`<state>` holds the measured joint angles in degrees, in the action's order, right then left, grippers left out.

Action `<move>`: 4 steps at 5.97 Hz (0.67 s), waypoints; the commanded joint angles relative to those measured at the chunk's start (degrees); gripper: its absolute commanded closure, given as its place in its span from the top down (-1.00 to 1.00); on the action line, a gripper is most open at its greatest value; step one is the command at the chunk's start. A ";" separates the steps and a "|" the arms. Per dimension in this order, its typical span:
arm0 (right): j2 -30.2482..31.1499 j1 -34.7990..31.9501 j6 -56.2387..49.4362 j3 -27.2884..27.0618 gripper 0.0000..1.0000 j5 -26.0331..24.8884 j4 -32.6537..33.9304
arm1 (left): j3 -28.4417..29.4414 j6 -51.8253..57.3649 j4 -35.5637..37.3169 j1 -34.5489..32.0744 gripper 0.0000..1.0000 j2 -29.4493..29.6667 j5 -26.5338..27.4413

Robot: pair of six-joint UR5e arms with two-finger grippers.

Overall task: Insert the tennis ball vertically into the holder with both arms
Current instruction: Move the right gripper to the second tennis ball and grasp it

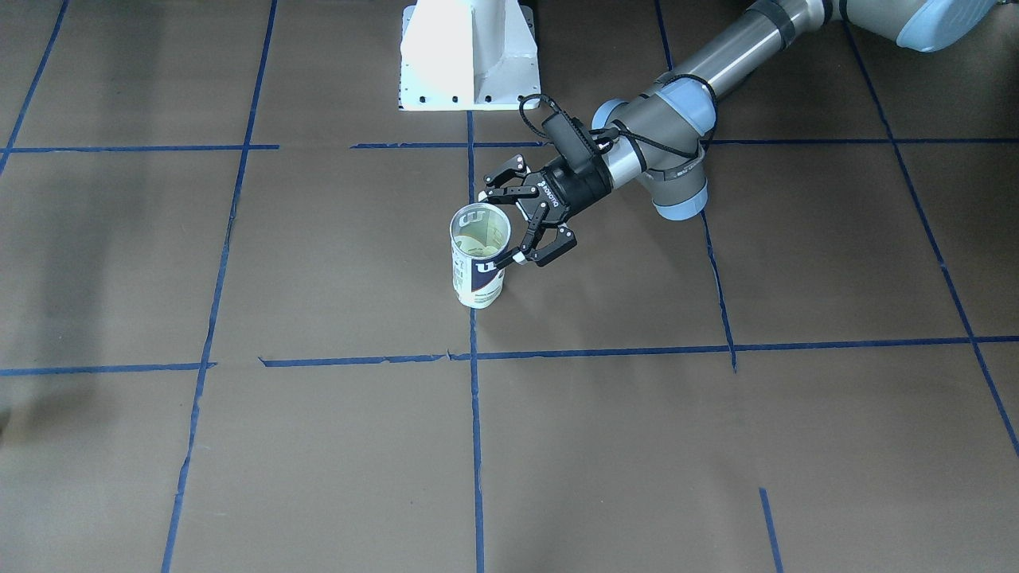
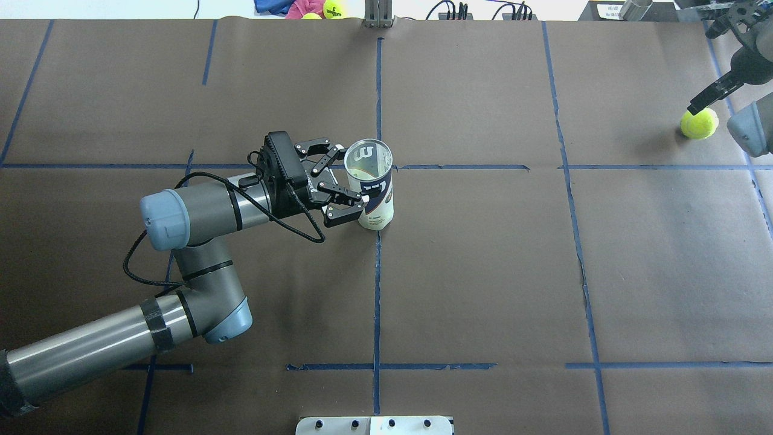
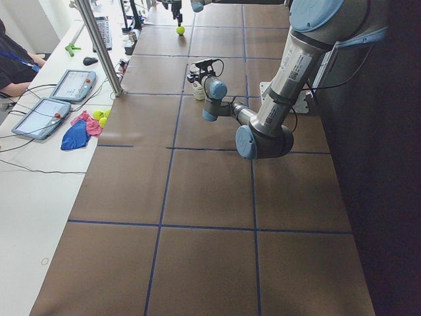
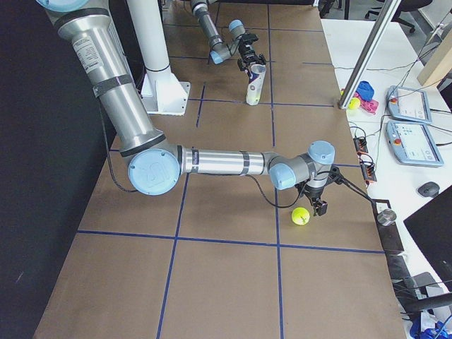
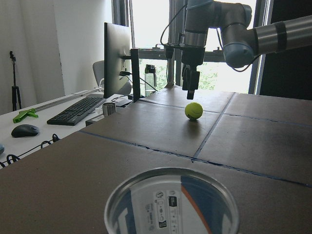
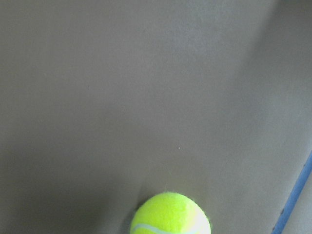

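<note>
The holder [image 1: 479,255] is a clear can with a navy and white label. It stands upright on the table, open end up, and also shows in the overhead view [image 2: 371,187]. My left gripper [image 1: 500,227] comes in from the side, its fingers closed against both sides of the can near the top. The can's rim [image 5: 170,200] fills the bottom of the left wrist view. The tennis ball [image 2: 699,123] lies on the table far to the right. My right gripper [image 5: 190,85] hangs open just above the ball [image 5: 193,110] without touching it. The ball [image 6: 170,214] shows at the lower edge of the right wrist view.
The white pedestal base [image 1: 470,56] stands at the robot's side of the table. Spare balls and cloths [image 2: 314,8] lie past the far edge. A side bench holds tablets [image 3: 59,99] and a keyboard [image 5: 75,111]. A small metal cup [image 4: 385,216] sits near the ball.
</note>
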<state>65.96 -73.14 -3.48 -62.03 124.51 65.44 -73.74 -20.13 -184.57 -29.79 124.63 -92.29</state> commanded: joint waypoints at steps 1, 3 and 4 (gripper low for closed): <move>0.40 1.23 0.23 2.61 0.98 -0.67 -1.72 | 0.00 0.00 0.00 0.00 0.73 0.00 0.00; 0.40 3.16 0.40 2.79 0.99 -3.13 -1.63 | 0.00 -0.17 0.00 0.00 0.73 0.00 0.00; 0.14 4.48 0.40 4.01 0.99 -5.05 -1.63 | 0.00 -0.26 0.00 0.00 0.73 0.00 0.00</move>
<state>66.25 -69.84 -3.09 -58.88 121.03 63.82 -73.74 -20.29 -184.57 -29.80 124.63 -92.28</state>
